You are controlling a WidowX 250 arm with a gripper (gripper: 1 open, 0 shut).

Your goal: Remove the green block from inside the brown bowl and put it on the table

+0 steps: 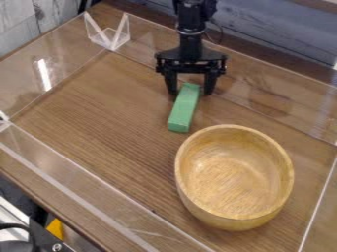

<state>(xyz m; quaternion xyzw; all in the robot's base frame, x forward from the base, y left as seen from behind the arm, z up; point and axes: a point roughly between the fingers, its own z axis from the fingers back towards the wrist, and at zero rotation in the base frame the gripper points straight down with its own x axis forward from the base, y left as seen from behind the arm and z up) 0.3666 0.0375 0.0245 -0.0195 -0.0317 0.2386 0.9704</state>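
Looking across the scene, we see the table (93,108), a broad brown wood-grain surface edged with low clear acrylic walls (53,212). On its near right part sits the brown bowl (235,176), round, thick-walled and light in colour, with its hollow showing only bare wood. Above it in the picture, just beyond its far rim, we find the green block (183,107) lying flat on the tabletop, outside the bowl, one end pointing toward the bowl and the other toward the arm. Over that far end we see the black gripper (192,81), pointing straight down with its fingers spread wide on either side of the block, released and grasping nothing.
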